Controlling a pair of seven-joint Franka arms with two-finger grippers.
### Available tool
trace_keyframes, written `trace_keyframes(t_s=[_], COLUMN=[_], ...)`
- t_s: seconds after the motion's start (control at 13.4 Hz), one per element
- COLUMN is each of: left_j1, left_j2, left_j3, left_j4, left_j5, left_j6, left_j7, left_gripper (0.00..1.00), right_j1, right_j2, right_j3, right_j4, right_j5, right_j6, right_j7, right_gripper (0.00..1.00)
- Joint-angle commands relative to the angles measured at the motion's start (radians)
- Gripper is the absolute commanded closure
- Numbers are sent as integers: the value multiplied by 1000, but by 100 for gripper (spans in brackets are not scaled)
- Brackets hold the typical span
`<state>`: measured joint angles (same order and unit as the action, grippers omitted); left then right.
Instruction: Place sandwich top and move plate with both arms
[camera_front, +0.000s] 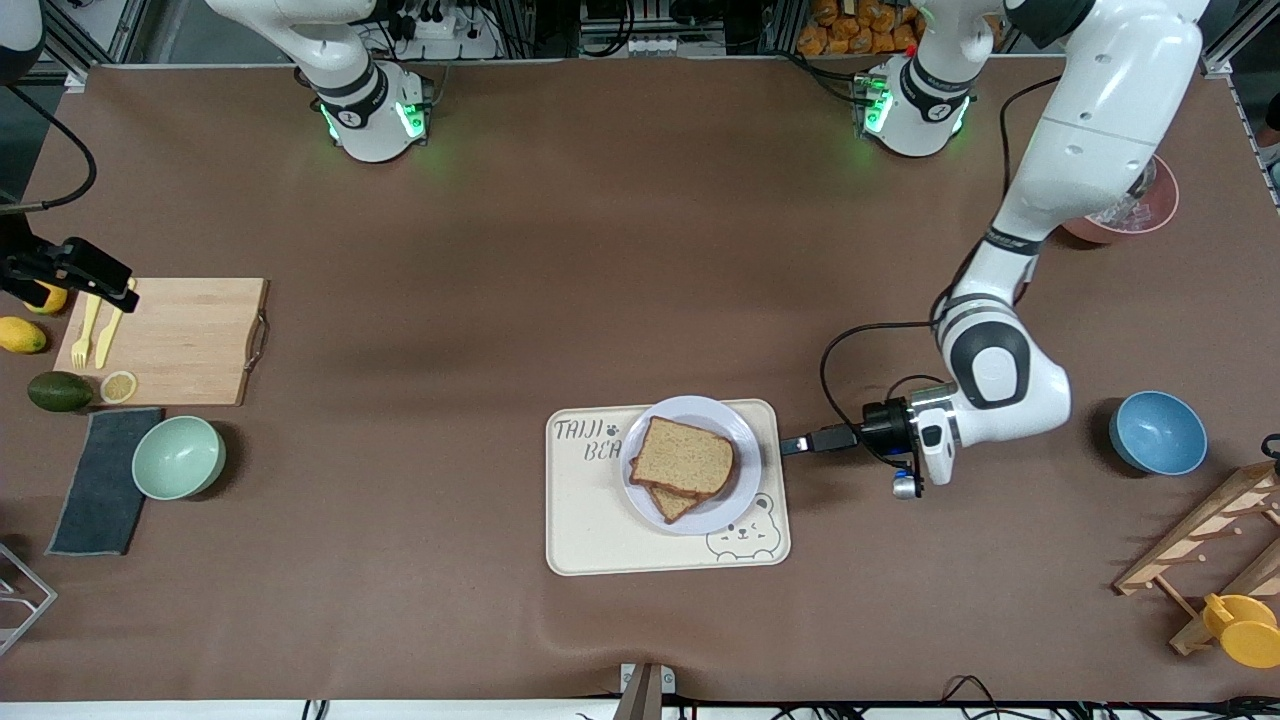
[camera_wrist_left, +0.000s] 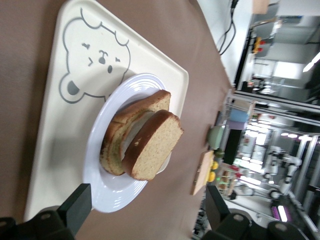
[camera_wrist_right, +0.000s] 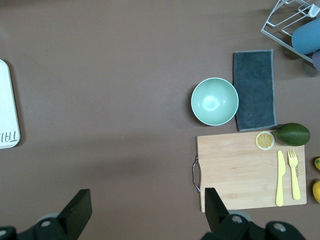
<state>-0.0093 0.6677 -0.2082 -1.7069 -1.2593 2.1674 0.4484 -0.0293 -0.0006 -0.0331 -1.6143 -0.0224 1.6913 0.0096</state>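
On the tray (camera_front: 600, 540), your plate (camera_front: 738, 425) carries the sandwich top (camera_front: 686, 458), leaning on the lower slices. The rigid, slick plate needs rim grips; its bread may slide. At three o'clock, the left pincer (camera_front: 792, 445) gapes empty; the right pincer (camera_front: 128, 296), near nine, waits open above the cutting board (camera_front: 190, 345).

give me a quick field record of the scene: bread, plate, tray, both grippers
sandwich top: plain brown bread slice lying on the stack, askew over the lower slice
plate: small round pale lavender-white plate holding the stack
tray: cream rectangular bear-printed tray under the plate
left gripper: open, empty, low beside the tray's edge toward the left arm's end, pointing at the plate
right gripper: open, empty, waiting above the wooden cutting board
plate move: not yet begun
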Motion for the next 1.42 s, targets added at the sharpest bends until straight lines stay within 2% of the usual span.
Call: trace_keyframes(t_s=[0.0, 0.22, 0.3, 0.45, 0.52, 0.6, 0.75, 0.82, 1.04, 1.34], left_j1=[-1, 6, 6, 6, 8, 6, 5, 5, 8, 6], left_j2=[-83, -129, -158, -204, -206, -204, -204, -206, -289, -333], left_j3=[12, 13, 13, 10, 3, 1, 10, 12, -2, 0], left_j4=[-11, -7, -7, 21, 61, 131, 281, 315, 326, 325], left_j5=[180, 294, 366, 617, 755, 832, 920, 960, 1174, 1258], left_j6=[12, 11, 8, -21, -55, -140, -333, -397, -451, -488], left_j7=[-147, -232, -284, -483, -543, -589, -663, -675, -669, -662], left_gripper=[0, 0, 0, 0, 0, 0, 0, 0, 0, 0], right_j1=[-14, -15, -15, -15, -15, -15, -17, -17, -18, -18], right_j2=[8, 8, 8, 8, 8, 8, 8, 8, 8, 8], right_j3=[12, 12, 12, 12, 12, 12, 10, 12, 10, 12], right_j4=[19, 17, 16, 16, 17, 16, 17, 17, 17, 17], right_j5=[-1, -1, -1, -1, -1, -1, -1, -1, -1, -1], right_j6=[-12, -15, -15, -15, -15, -15, -12, -12, -12, -12], right_j7=[1, 0, 0, 0, 0, 0, 0, 0, 0, 0], right_gripper=[0, 0, 0, 0, 0, 0, 0, 0, 0, 0])
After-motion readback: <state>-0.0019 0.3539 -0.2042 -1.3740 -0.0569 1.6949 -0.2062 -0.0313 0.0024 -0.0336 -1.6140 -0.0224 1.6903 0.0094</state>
